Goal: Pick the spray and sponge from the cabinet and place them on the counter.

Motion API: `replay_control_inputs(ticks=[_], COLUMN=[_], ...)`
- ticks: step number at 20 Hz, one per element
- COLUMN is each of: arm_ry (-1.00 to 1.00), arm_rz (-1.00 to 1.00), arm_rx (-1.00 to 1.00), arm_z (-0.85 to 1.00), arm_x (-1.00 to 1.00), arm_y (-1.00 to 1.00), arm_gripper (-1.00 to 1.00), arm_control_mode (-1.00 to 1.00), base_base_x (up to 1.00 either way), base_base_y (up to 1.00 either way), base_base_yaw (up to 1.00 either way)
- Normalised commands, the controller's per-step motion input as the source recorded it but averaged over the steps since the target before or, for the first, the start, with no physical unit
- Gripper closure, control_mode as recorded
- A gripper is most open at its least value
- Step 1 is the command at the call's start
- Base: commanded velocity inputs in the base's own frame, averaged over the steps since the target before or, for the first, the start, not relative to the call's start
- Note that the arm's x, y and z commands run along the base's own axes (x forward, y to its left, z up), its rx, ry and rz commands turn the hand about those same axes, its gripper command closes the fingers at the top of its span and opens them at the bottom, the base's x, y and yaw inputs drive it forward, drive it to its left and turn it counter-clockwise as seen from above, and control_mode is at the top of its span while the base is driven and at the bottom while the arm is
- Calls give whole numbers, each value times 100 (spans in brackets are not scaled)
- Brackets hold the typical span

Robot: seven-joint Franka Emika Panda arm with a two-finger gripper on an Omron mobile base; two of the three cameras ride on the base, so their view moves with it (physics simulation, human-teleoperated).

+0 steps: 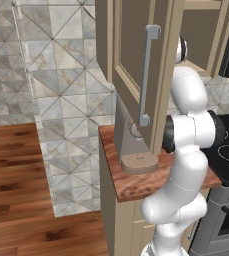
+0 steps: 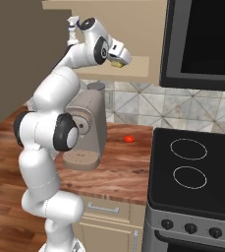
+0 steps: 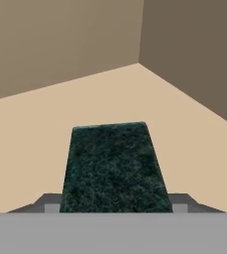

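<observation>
Sponge, dark green face up, lies flat on the cabinet shelf, its near end between the gripper's fingertips, long axis running away from them. Jaws bracket it; whether they pinch it I cannot tell. Spray stands on that shelf, behind the arm.

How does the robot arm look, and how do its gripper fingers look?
The arm is glossy white, made of rounded segments with dark, nearly black joint rings. No cables are visible. The gripper has two small dark grey fingertips with lighter pads.
</observation>
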Motion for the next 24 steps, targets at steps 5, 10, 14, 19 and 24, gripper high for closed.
replay_control_inputs(ticks=[5, 10, 14, 19, 24], arm_ry=[-2, 0, -2, -3, -1], arm_rz=[2, 3, 3, 3, 4], arm_rx=[0, 0, 0, 0, 1], arm_z=[0, 0, 0, 0, 0], arm_x=[-49, -57, -61, -65, -67], arm_y=[0, 0, 0, -1, -1], arm_gripper=[100, 100, 100, 100, 100], arm_control_mode=[-100, -100, -100, -100, -100], base_base_x=[0, 0, 0, 0, 0], base_base_y=[0, 0, 0, 0, 0], base_base_yaw=[0, 0, 0, 0, 0])
